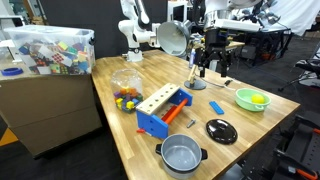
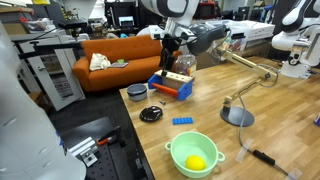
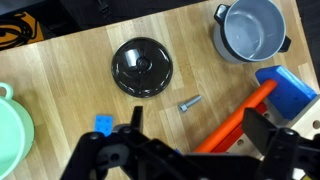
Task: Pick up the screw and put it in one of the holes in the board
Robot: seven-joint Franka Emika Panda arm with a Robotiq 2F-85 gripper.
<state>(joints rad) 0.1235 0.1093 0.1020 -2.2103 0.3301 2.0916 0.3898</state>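
Observation:
The screw (image 3: 189, 102) is a small grey bolt lying flat on the tabletop between the black lid (image 3: 141, 67) and the blue toy tray (image 3: 290, 90). The pale wooden board with its row of holes (image 1: 160, 100) stands along the tray's side and shows in both exterior views (image 2: 178, 78). An orange bar runs between the tray's ends. My gripper (image 3: 195, 150) is open and empty, well above the table, with the screw just ahead of its fingers. It also shows in both exterior views (image 1: 205, 62) (image 2: 170, 50).
A grey pot (image 3: 253, 30) stands beside the tray. A green bowl (image 1: 252, 99) holds a yellow thing. A small blue brick (image 3: 104, 124) lies by the lid. A desk lamp (image 2: 238, 115) stands on the table. A clear bowl of coloured bits (image 1: 127, 85) sits behind the board.

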